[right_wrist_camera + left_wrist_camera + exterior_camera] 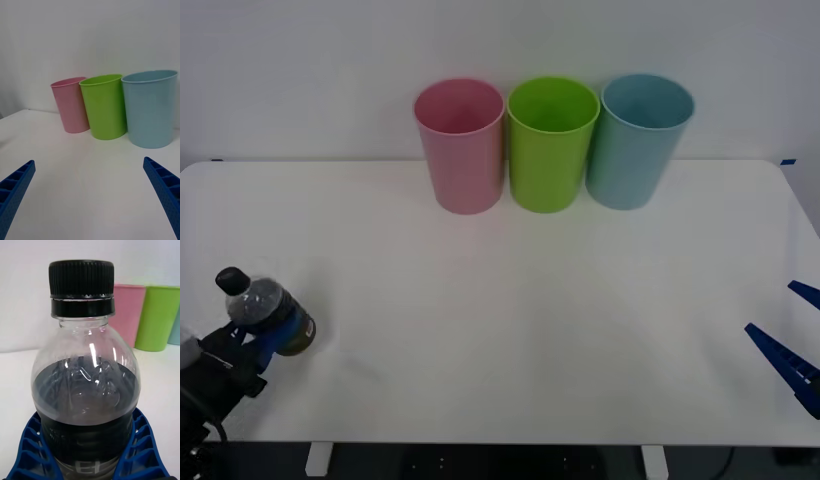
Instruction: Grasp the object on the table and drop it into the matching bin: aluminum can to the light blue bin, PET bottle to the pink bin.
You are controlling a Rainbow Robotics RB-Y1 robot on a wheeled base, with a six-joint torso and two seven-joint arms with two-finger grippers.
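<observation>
The PET bottle (264,304), small and clear with dark contents and a black cap, is at the table's (510,330) front left. My left gripper (273,337) is shut on its lower body. In the left wrist view the bottle (86,390) sits between the blue fingers (28,450). I cannot tell whether its base touches the table. The pink bin (465,150) stands at the back, left of centre, and the light blue bin (635,145) at the back right. My right gripper (792,325) waits open at the table's right edge, holding nothing.
A lime green bin (550,150) stands between the pink and light blue ones, all three touching in a row against the white wall. From the right wrist the row reads pink bin (71,107), green bin (105,108), light blue bin (152,108).
</observation>
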